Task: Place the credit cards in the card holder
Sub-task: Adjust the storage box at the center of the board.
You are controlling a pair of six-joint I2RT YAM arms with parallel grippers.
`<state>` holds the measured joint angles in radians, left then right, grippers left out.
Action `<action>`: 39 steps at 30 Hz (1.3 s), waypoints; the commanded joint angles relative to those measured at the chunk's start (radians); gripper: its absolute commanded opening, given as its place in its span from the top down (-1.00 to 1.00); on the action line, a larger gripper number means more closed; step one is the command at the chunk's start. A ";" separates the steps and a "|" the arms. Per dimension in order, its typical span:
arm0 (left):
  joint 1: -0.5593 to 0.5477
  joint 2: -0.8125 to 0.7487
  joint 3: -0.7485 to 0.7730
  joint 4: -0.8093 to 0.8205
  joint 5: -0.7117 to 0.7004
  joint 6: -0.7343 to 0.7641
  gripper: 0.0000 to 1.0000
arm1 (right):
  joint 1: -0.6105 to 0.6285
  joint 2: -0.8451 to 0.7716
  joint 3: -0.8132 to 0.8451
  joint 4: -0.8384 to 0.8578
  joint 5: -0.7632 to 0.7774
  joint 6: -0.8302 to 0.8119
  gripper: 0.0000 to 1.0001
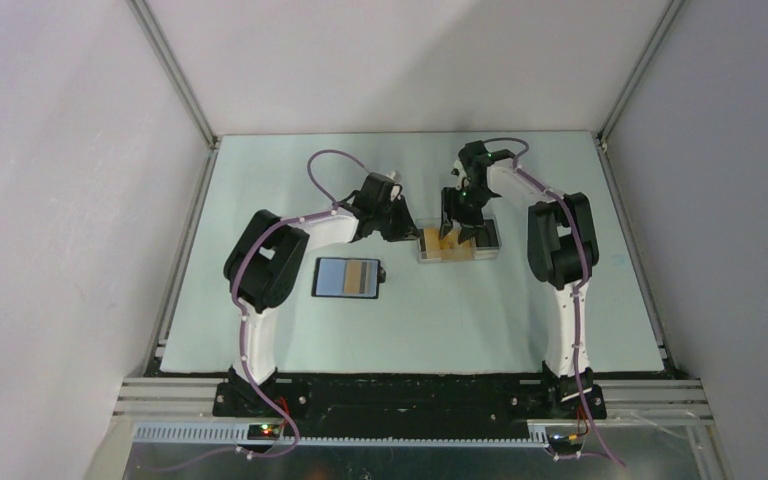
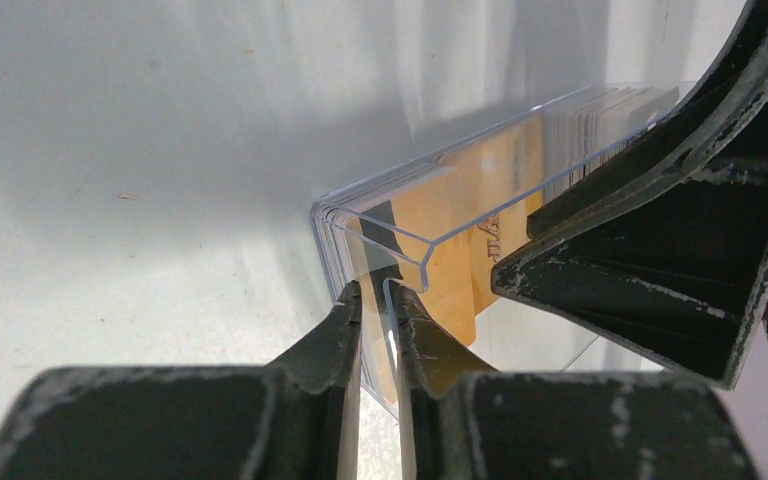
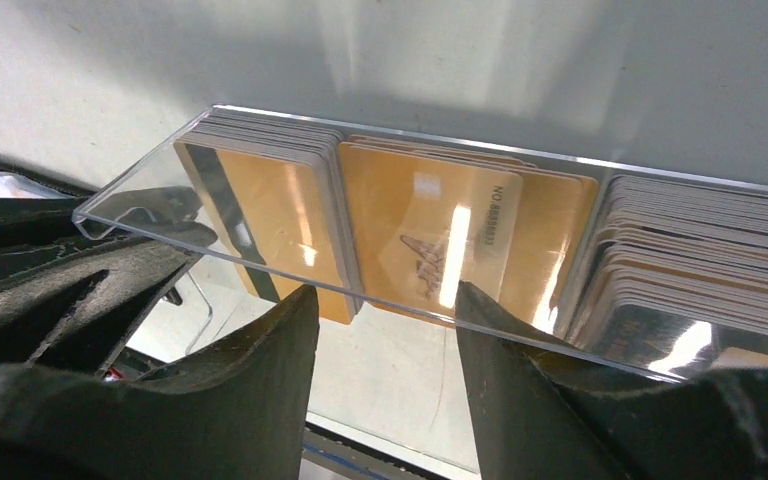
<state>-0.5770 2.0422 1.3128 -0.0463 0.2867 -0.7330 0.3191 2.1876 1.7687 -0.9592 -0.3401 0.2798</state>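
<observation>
The credit cards stand on edge in stacks inside a clear tray. They are orange, and the left stack shows a black stripe. The card holder lies open on the table left of the tray, showing blue lining and a tan-orange patch on its right half. My left gripper is pinched on the tray's left end wall. My right gripper is open above the tray, its fingers straddling the middle stack without touching the cards.
The right gripper's finger hangs close beside the left gripper over the tray. A third stack of cards fills the tray's right end. White enclosure walls with metal rails border the table.
</observation>
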 commanded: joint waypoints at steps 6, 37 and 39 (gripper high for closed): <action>-0.010 0.032 -0.024 -0.041 0.001 0.031 1.00 | 0.029 -0.007 0.061 0.029 -0.060 0.005 -0.20; -0.010 0.036 -0.023 -0.040 0.005 0.032 1.00 | 0.075 0.085 0.112 -0.016 0.082 0.025 0.28; -0.010 0.037 -0.023 -0.040 0.004 0.032 1.00 | 0.076 0.089 0.114 -0.020 0.083 0.023 0.27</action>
<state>-0.5770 2.0422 1.3128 -0.0460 0.2871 -0.7330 0.3927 2.2478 1.8606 -0.9821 -0.3431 0.3138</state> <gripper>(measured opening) 0.166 0.360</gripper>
